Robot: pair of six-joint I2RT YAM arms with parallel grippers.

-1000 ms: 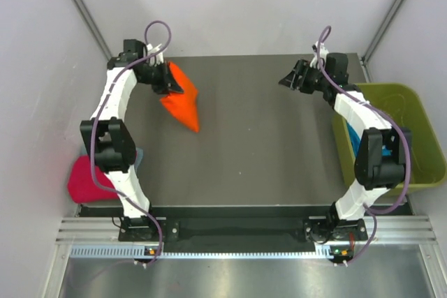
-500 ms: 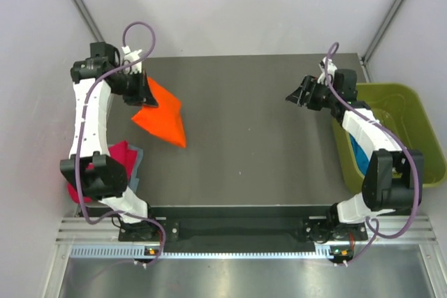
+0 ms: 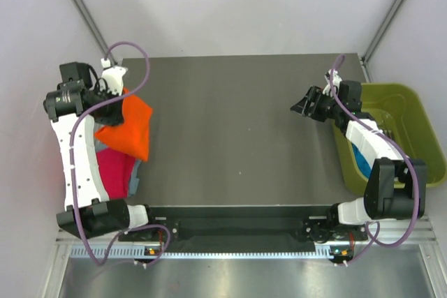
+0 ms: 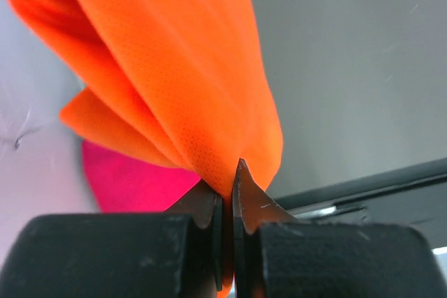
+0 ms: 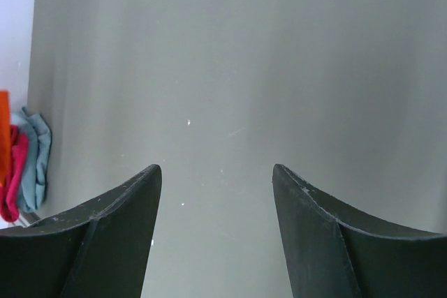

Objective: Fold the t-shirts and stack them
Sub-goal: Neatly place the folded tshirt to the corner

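Top external: at 8 o'clock on the table, the pink tee lies on the grey-blue tee. Just beyond and overlapping them, the orange tee hangs clamped in the left gripper. At 3 o'clock the right gripper hovers with fingers apart beside the bin, which holds the teal tee.

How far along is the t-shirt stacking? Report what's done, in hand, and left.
Done: the magenta-pink t-shirt looks stacked on the grey-blue t-shirt at the table's left edge. In hand: the left jaws are shut on the orange t-shirt, held over that pile. Left: setting it down, then the teal-blue t-shirt lying in the green bin; the right jaws are open and empty.
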